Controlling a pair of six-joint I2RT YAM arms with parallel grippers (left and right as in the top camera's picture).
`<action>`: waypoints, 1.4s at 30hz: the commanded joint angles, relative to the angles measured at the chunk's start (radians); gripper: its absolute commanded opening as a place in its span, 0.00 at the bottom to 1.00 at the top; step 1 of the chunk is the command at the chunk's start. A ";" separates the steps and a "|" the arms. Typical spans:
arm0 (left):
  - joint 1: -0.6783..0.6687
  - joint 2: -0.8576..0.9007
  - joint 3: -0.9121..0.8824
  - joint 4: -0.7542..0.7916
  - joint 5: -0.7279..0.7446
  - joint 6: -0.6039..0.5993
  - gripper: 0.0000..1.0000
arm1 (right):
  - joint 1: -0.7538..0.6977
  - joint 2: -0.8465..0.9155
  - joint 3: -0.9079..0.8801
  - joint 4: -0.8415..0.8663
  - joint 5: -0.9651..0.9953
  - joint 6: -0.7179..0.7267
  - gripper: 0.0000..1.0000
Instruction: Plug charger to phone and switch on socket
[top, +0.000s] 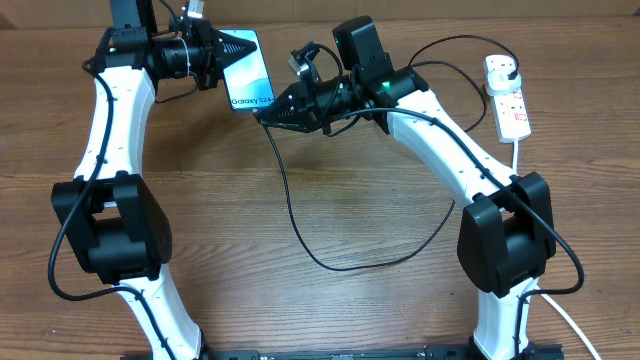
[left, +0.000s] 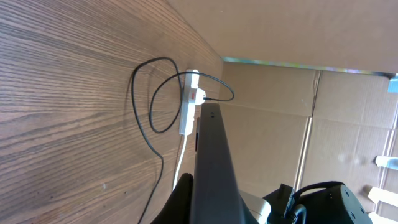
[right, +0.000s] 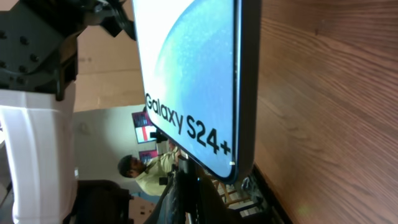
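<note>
The room is lit evenly and softly from above. The bench (top: 340, 200) shows a warm brown with no hot spots, and the robot arms (top: 115, 110) lay only faint, blurred shadows beside themselves. From overhead the phone (top: 250, 75) screen is the brightest patch, pale blue, its lettering readable. A small green lamp (top: 382, 84) glows on the right one. In the left wrist view the wood grain and the charger (left: 142, 118) are crisp, while the phone's dark edge, very near the lens, is soft and featureless. A thin bright strip with colour fringing runs along the top of the far wall (left: 267, 124). In the right wrist view the screen lettering is sharp, and the background behind it is soft and dim.
</note>
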 joint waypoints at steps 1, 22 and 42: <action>-0.010 -0.014 0.000 -0.014 0.087 -0.012 0.05 | -0.013 0.014 0.006 -0.045 0.148 -0.063 0.04; 0.005 -0.014 0.000 -0.068 0.045 0.103 0.04 | 0.005 0.015 -0.206 -0.251 0.932 -0.370 0.04; 0.005 -0.014 0.000 -0.125 0.013 0.148 0.04 | 0.016 0.016 -0.370 -0.066 0.991 -0.367 0.28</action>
